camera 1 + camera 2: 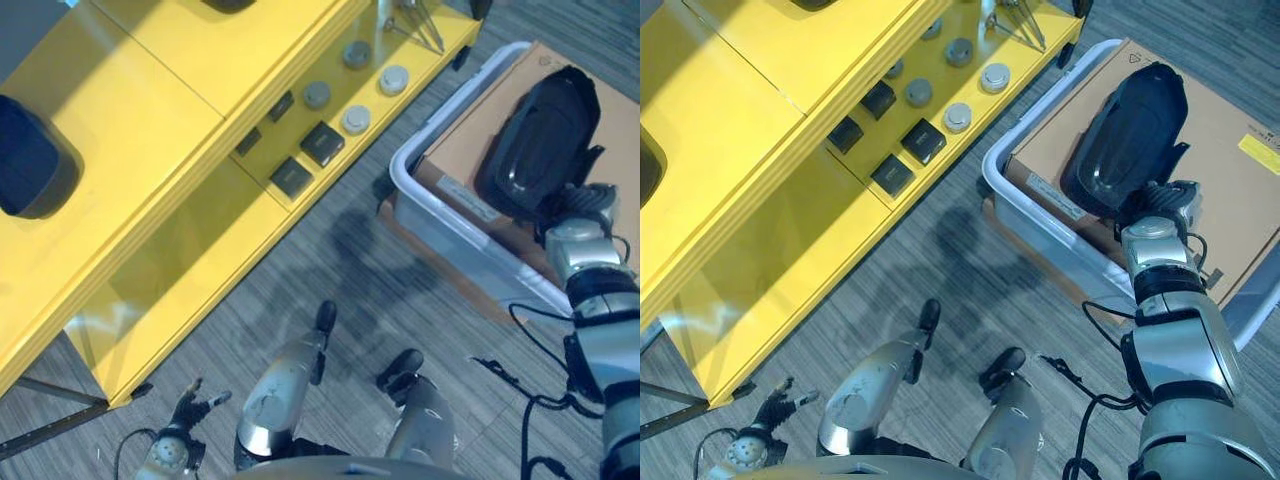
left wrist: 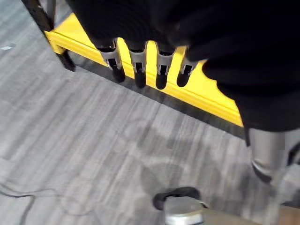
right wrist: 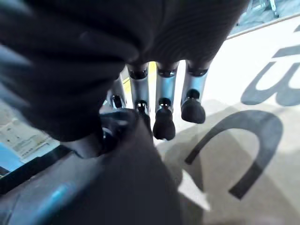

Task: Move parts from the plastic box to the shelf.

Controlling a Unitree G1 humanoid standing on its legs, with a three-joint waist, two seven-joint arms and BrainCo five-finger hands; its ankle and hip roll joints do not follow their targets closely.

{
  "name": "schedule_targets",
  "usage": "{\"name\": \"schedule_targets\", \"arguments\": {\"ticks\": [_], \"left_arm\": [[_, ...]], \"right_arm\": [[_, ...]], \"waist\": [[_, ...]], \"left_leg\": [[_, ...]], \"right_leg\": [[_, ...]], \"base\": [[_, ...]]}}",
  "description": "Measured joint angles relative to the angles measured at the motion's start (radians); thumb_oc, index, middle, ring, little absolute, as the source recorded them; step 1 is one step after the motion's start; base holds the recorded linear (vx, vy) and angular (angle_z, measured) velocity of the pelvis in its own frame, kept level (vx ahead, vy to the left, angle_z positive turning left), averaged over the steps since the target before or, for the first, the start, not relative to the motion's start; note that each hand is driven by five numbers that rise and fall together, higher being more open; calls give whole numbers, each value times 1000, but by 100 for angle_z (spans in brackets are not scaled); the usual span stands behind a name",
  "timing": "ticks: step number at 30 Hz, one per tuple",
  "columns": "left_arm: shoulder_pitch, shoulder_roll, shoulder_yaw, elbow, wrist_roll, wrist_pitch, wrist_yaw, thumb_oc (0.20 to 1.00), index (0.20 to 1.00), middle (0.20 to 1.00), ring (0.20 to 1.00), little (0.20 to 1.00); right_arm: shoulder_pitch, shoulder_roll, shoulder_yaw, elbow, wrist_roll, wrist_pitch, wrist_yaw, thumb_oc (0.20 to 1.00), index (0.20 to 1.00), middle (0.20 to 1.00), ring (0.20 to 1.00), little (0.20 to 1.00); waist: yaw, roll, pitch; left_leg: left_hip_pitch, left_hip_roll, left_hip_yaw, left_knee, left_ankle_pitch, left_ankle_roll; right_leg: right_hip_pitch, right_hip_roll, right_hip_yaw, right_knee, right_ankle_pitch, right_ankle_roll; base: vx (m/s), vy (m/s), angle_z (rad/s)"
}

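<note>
Black part (image 1: pixel 1130 135): held over a brown cardboard sheet (image 1: pixel 1230 190) inside the plastic box (image 1: pixel 1025 215), at the right of the scene.
Right hand (image 1: pixel 1160 205): placed at the near end of the black part; in its wrist view its fingers (image 3: pixel 164 124) are seen reaching down beside the part's dark edge, and they are closed on it.
Plastic box: a pale-rimmed tub set on the grey floor (image 1: pixel 380 300), just right of the shelf.
Shelf (image 1: pixel 150 200): yellow, at left and far; small dark blocks (image 1: pixel 322 143) and grey round discs (image 1: pixel 355 119) are laid on its lower level.
Left hand (image 1: pixel 190 408): hung low at near left by the shelf's corner, fingers straight and holding nothing.
</note>
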Motion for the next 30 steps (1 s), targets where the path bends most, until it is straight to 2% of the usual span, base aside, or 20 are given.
{"name": "schedule_targets", "arguments": {"ticks": [4,6,9,11,13,14,18,20,21,22,24,25,30], "left_arm": [[-11,18,27,-159,-32,-12,-17,1000,1000,1000,1000,1000],[-11,26,44,-223,-50,-4,-23,1000,1000,1000,1000,1000],[-6,31,45,-260,-53,21,-41,1000,1000,1000,1000,1000],[-9,29,44,-270,-51,37,-59,1000,1000,1000,1000,1000],[-2,29,42,-261,-48,49,-68,1000,1000,1000,1000,1000],[-12,25,42,-265,-48,67,-85,1000,1000,1000,1000,1000],[-44,17,37,-303,-78,104,-143,1000,1000,1000,1000,1000],[-83,24,37,-450,-151,161,-173,1000,1000,1000,1000,1000],[-93,19,37,-477,-176,163,-182,1000,1000,1000,1000,1000],[-140,7,38,-511,-216,191,-191,1000,1000,1000,1000,1000],[-212,-13,40,-547,-261,225,-200,1000,1000,1000,1000,1000],[-289,-36,36,-561,-293,268,-207,1000,1000,1000,1000,1000],[-472,-126,29,-596,-431,411,-186,1000,1000,1000,1000,1000]], "right_arm": [[118,17,-89,-165,17,-7,-1,200,200,200,200,200],[187,42,-120,-247,16,-7,-3,200,200,200,200,200],[283,87,-154,-346,16,-5,-10,200,200,200,200,200],[325,110,-157,-389,15,-3,-20,200,200,200,200,200],[341,123,-163,-424,3,-3,-30,200,200,200,200,200],[367,132,-174,-486,-14,7,-34,200,200,200,200,200],[414,184,-152,-607,-24,19,-29,200,200,200,200,200],[479,232,-148,-668,-58,18,-17,200,200,200,200,200],[499,248,-140,-672,-65,19,-5,200,200,200,200,200],[519,259,-114,-665,-85,19,11,200,200,200,200,200],[534,269,-76,-661,-128,22,39,200,200,200,200,200],[539,274,-46,-655,-169,26,47,200,200,200,200,200],[513,281,53,-609,-221,26,94,200,200,200,200,200]], "waist": [[-23,-8,-8],[-40,-28,-41],[-54,-49,-95],[-86,-70,-133],[-86,-77,-147],[-110,-79,-153],[-147,-90,-204],[-152,-95,-215],[-156,-96,-234],[-178,-98,-262],[-201,-95,-289],[-232,-93,-296],[-259,-92,-318]], "left_leg": [[40,9,3,-3,-8,0],[64,20,9,-24,-8,-4],[103,37,21,-46,-6,-5],[144,48,29,-71,-10,-11],[155,55,41,-76,-15,-13],[181,61,48,-82,-12,-15],[228,80,80,-109,-25,-31],[269,86,100,-118,-25,-27],[274,86,103,-126,-26,-28],[278,87,112,-130,-35,-31],[292,87,131,-137,-28,-27],[308,88,140,-137,-29,-26],[334,94,174,-138,-38,-27]], "right_leg": [[51,17,0,-33,10,3],[77,37,0,-70,26,3],[128,68,-2,-135,53,4],[172,91,0,-182,65,6],[191,105,13,-209,77,4],[213,116,13,-233,88,3],[248,144,44,-287,108,-1],[278,156,63,-304,110,-2],[282,157,66,-307,111,-2],[279,158,74,-313,110,-1],[282,163,93,-319,118,-1],[301,166,98,-333,126,0],[317,179,135,-364,144,-1]], "base": [[16,-76,-6],[-10,-109,-16],[-8,-84,-16],[30,-113,-19],[14,-96,-20],[52,-110,-35],[55,-99,-24],[80,-47,-27],[41,-31,-27],[14,-25,-21],[24,-30,-28],[24,-28,-27],[0,-12,-25]]}}
